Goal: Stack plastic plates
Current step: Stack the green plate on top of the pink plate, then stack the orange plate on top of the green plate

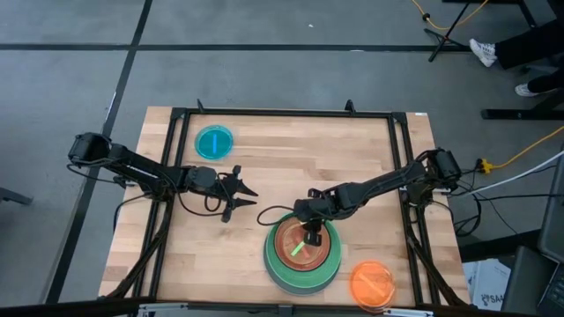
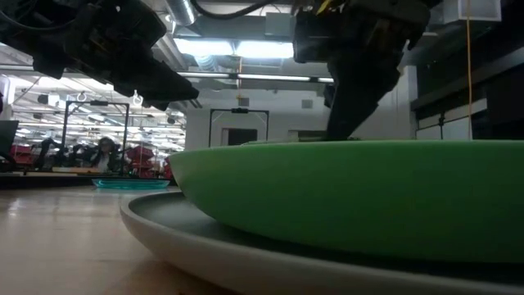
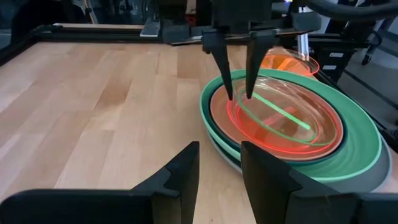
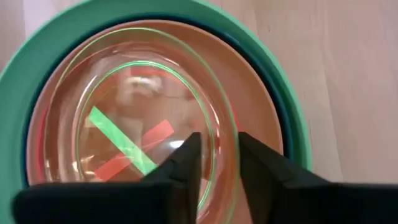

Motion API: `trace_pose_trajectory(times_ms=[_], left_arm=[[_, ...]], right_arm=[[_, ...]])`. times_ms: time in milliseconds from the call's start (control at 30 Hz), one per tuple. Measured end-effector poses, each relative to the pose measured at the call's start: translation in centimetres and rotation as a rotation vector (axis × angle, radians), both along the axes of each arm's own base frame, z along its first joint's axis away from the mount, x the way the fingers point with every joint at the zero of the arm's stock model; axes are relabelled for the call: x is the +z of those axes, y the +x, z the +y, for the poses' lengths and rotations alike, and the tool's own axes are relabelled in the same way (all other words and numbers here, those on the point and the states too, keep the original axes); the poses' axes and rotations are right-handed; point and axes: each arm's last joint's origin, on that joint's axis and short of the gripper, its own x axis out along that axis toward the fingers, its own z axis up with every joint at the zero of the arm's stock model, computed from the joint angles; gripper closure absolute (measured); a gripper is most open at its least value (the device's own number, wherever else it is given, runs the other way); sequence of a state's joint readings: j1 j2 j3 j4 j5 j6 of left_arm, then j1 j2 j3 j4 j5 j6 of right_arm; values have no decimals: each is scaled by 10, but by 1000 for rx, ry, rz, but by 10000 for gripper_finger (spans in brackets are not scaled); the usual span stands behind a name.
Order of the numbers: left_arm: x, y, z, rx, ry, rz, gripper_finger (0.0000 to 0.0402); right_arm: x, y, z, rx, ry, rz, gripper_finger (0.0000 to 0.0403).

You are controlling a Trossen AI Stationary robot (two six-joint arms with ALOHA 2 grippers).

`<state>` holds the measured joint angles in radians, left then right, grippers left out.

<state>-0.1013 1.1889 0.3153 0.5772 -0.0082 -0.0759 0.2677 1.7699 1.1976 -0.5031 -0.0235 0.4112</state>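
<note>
A stack of plates (image 1: 301,251) stands at the table's near middle: grey (image 2: 246,254) at the bottom, then mint green (image 3: 367,143), dark teal, brown (image 4: 249,81), pink, and the clear lime-patterned plate (image 3: 280,115) on top. My right gripper (image 4: 219,146) points down over the stack (image 1: 308,236), open, one finger on either side of the lime-patterned plate's rim (image 4: 217,124); whether it touches the rim, I cannot tell. My left gripper (image 1: 249,195) hovers left of the stack, open and empty. The cyan plate (image 1: 214,141) lies far left on the table. The orange plate (image 1: 372,283) lies near right.
A black metal frame (image 1: 282,113) runs round the wooden table top. Bare wood lies between the cyan plate and the stack, and across the far right of the table. In the low view, a workshop room lies beyond the table.
</note>
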Motion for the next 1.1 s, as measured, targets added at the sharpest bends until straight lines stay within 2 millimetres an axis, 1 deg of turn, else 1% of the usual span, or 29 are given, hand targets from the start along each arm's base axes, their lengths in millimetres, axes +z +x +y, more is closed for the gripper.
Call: trace_pose_trajectory(times_ms=[100,233,400,567,767,967,1100], left_arm=[[0,0,0,0,0,0,290],[0,0,0,0,0,-1,290],[0,0,0,0,0,0,290],[0,0,0,-1,0,0,290],[0,0,0,-2,-2,0,290],[0,0,0,-3,-4,1,290],[0,0,-2,-29,-12,1,290]], right_arm=[[4,-2,-4,17,19,14,272],[17,-7,-5,27,32,53,248],[39,-14,3,36,44,40,243],[47,-26,22,55,67,42,242],[45,-44,46,19,38,110,242],[35,-60,66,-30,48,168,242],[23,-75,78,-56,38,212,242]])
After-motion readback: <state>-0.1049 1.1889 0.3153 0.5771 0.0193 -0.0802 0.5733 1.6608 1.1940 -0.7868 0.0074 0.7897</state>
